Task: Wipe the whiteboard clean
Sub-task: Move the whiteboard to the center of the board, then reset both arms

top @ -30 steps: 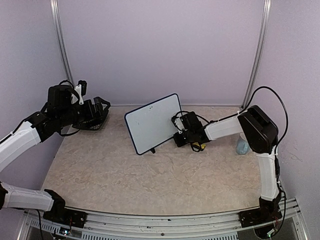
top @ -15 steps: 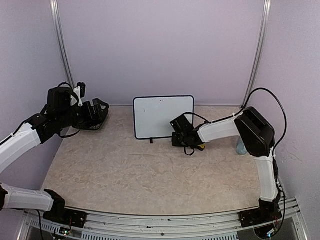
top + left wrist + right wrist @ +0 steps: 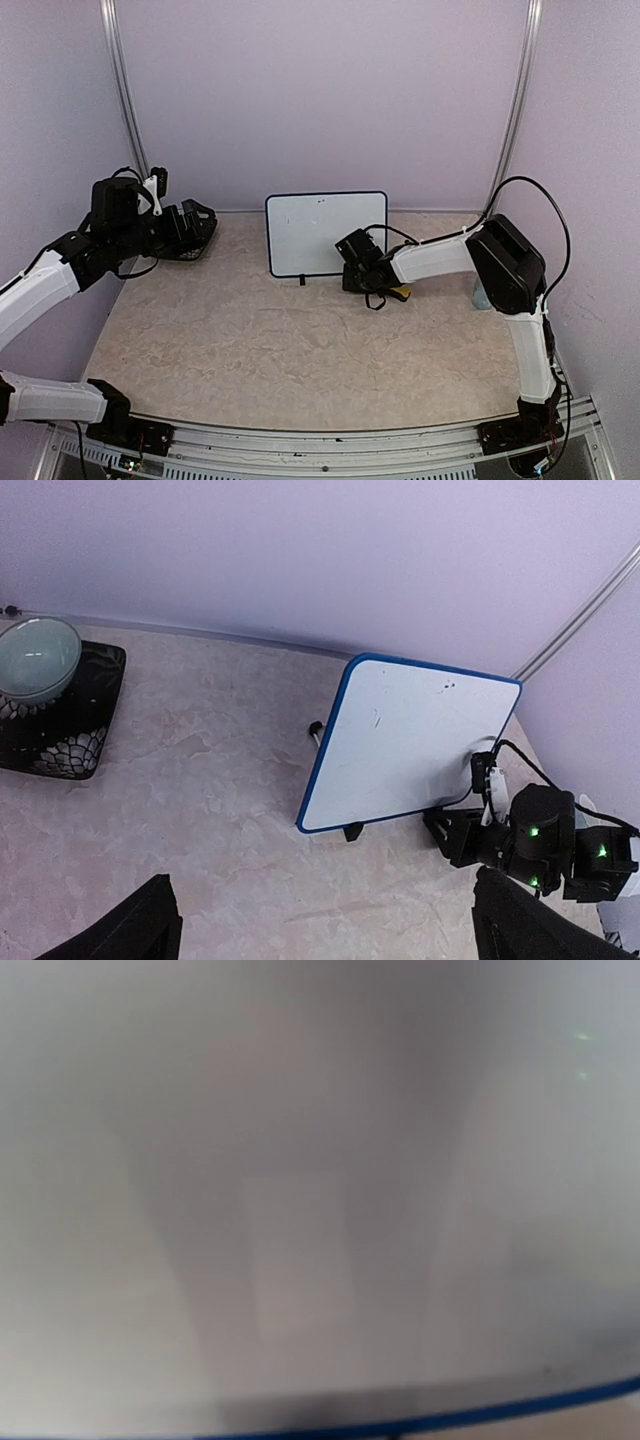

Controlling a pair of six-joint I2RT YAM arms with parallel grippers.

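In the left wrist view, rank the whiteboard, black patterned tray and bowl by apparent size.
1. whiteboard
2. black patterned tray, partly cut off by the frame edge
3. bowl, resting on that tray

Your whiteboard (image 3: 327, 234) stands upright on its small black feet at the back of the surface (image 3: 250, 340), glossy white face turned forward. You can see its thin dark-blue rounded frame and a few faint dark specks near the top edge.
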